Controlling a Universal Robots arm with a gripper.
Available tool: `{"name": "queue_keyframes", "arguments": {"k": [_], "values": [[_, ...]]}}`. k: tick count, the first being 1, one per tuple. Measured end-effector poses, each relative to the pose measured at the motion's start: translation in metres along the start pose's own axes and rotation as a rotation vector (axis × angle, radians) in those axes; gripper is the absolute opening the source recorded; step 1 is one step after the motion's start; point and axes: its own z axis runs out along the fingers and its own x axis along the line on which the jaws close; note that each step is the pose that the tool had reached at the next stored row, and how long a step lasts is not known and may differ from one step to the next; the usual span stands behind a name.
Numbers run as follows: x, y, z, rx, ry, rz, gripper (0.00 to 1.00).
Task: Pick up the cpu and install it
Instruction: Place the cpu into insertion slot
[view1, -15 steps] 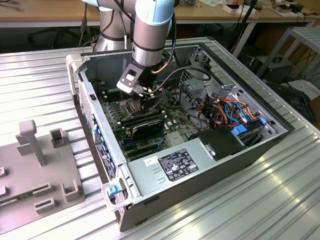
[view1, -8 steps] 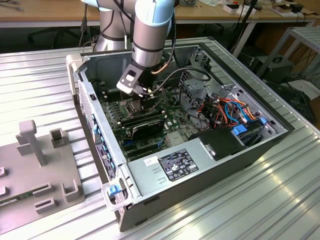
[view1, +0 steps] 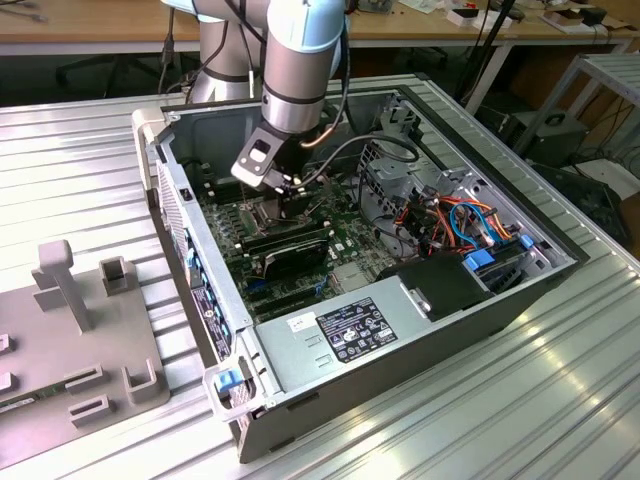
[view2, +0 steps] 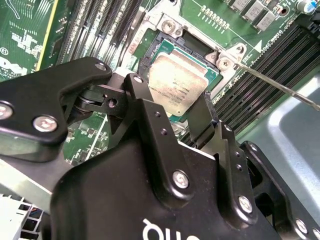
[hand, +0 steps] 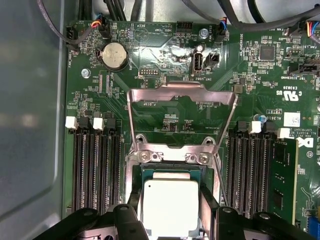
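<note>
The cpu (hand: 170, 205), a small square chip with a dull silver top, lies over the dark socket (hand: 150, 172) on the green motherboard. In the second wrist view the cpu (view2: 177, 82) sits level within the socket's frame. My gripper (hand: 170, 214) has one black finger along each side of the chip, touching its edges, so it is shut on the cpu. In the exterior view the gripper (view1: 290, 195) reaches down into the open computer case (view1: 520, 300). The socket's hinged metal frame (hand: 182, 97) stands folded open beyond the chip.
Empty memory slots (hand: 95, 170) flank the socket, with one memory stick (hand: 282, 175) in place. A thin metal lever (view2: 280, 87) sticks out beside the socket. Cable bundles (view1: 460, 225) and a power supply (view1: 350, 330) fill the case. A grey fixture (view1: 75, 340) stands on the exterior view's left.
</note>
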Motion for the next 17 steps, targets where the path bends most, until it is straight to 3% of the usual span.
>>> {"name": "queue_keyframes", "arguments": {"k": [17], "values": [[-0.0002,0.002,0.0004,0.0001,0.0,0.0,0.55]]}}
